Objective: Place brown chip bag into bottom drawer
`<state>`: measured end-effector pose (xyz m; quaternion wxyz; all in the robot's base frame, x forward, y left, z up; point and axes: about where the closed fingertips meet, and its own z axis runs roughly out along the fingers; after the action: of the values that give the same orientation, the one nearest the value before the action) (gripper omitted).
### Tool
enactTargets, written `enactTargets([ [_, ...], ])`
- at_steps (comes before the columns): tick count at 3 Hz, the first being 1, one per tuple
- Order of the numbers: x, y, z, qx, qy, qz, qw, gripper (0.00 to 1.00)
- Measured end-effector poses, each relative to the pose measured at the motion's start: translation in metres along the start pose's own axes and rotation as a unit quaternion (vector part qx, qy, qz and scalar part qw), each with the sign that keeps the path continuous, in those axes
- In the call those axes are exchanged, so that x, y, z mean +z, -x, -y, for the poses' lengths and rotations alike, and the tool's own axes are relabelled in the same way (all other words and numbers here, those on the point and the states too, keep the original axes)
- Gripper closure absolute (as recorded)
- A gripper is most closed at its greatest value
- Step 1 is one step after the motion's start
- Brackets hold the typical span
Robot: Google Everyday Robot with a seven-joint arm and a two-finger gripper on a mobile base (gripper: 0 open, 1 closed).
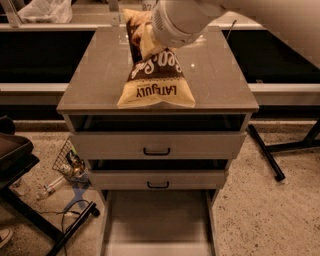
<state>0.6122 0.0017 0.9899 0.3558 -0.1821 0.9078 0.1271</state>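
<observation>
The brown chip bag point(157, 80) hangs upside down over the cabinet top point(220, 65), its pale yellow end with "LATE JULY" lettering lowest, near the top's front edge. My gripper point(146, 42) is shut on the bag's upper part, and the white wrist point(175, 22) sits just behind it. The bottom drawer point(157, 225) is pulled out toward me at the foot of the cabinet, and its flat grey floor shows bare. The bag is well above and behind the drawer.
Two upper drawers with black handles point(156, 151) point(158, 185) stand slightly ajar. A wire basket of clutter point(70, 162) and a black stand point(20, 165) are on the floor at left. A black table leg point(265, 150) is at right. A plastic bag point(45, 10) lies at back left.
</observation>
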Motion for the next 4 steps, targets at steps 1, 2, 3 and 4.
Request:
enactTargets([
  [1, -0.014, -0.039, 0.012, 0.048, -0.008, -0.009, 0.9988, 1.0],
  [2, -0.027, -0.102, 0.031, 0.097, -0.024, -0.022, 0.9948, 1.0],
  [3, -0.035, -0.169, 0.049, 0.142, -0.035, -0.035, 0.9886, 1.0],
  [4, -0.033, -0.204, 0.056, 0.164, -0.034, -0.045, 0.9848, 1.0],
])
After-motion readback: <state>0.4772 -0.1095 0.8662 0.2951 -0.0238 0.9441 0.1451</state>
